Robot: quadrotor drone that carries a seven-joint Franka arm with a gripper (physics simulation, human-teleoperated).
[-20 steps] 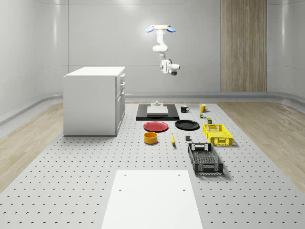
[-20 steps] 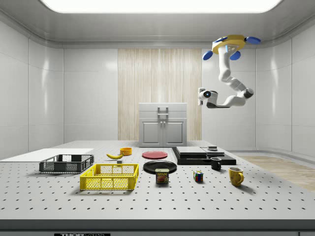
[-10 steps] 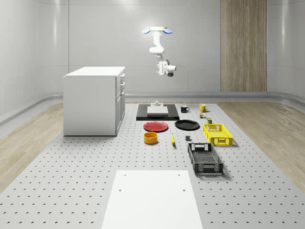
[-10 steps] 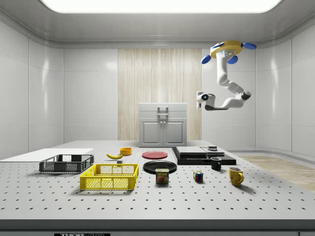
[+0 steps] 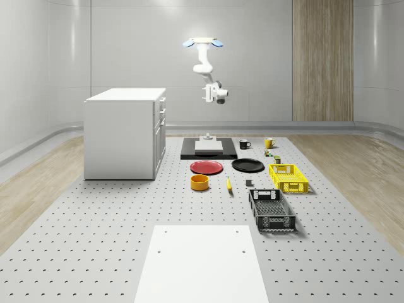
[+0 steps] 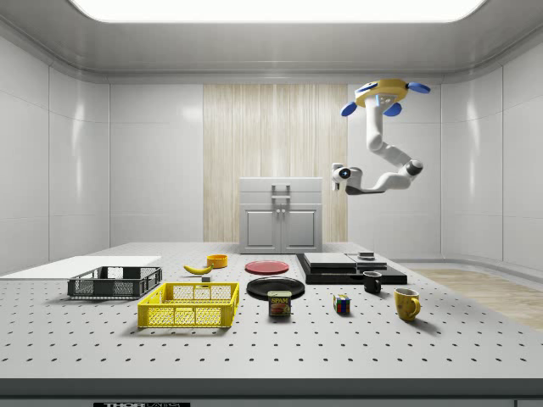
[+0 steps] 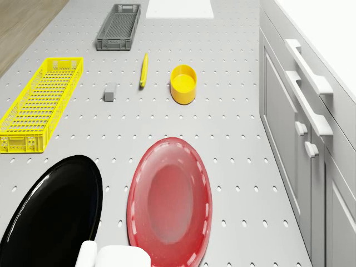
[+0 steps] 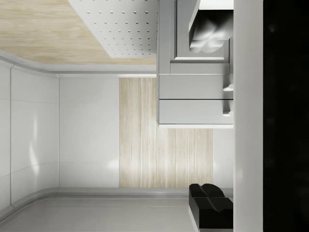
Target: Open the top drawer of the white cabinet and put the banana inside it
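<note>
High above the table, drone (image 5: 202, 42) has shifted toward cabinet (image 5: 126, 132); end effector (image 6: 338, 177) state unclear.

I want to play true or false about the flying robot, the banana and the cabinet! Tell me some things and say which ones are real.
1. The drone hovers high in the air, resting on nothing. True.
2. The gripper is holding the banana. False: the banana lies on the table, next to the yellow bowl.
3. The top drawer of the white cabinet is pulled open. False: it sits flush with the cabinet's front, shut.
4. The red plate lies beside the black plate. True.
5. The yellow crate has the banana in it. False: the banana lies outside it, on the table.
</note>
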